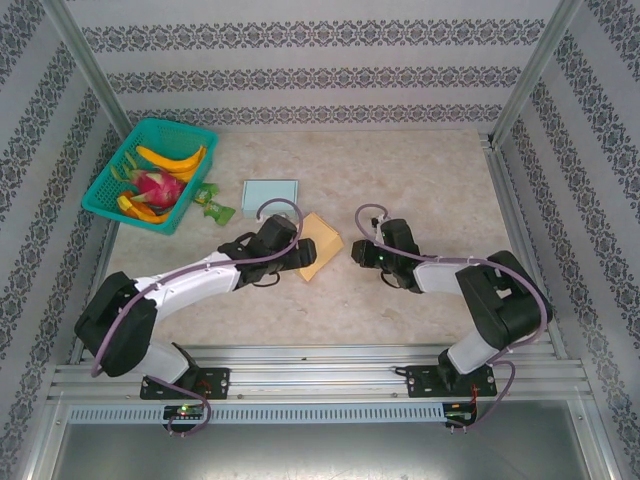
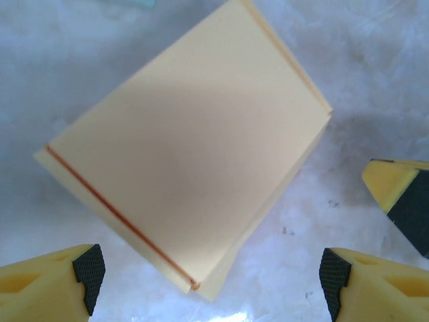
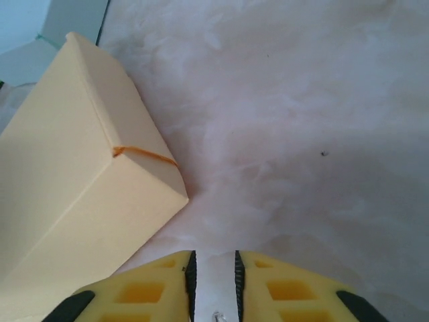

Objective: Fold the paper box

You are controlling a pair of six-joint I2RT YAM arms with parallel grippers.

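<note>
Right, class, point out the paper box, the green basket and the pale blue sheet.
paper box (image 2: 194,154): left wrist view, middle of its top face.
green basket (image 1: 113,165): top external view, on its left rim.
pale blue sheet (image 1: 271,192): top external view, at its centre.

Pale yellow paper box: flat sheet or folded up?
Folded up. The pale yellow paper box shows three closed faces meeting at a corner in the right wrist view; no loose flaps visible.

The paper box (image 2: 194,154) is smooth matt cream card, the table (image 3: 301,100) a smooth marbled top with a faint sheen, the fingers (image 2: 40,288) hard yellow plastic with black finely textured pads (image 2: 88,270), the basket (image 1: 104,178) green plastic mesh and the rails (image 1: 320,372) bare, dully shining metal.
</note>
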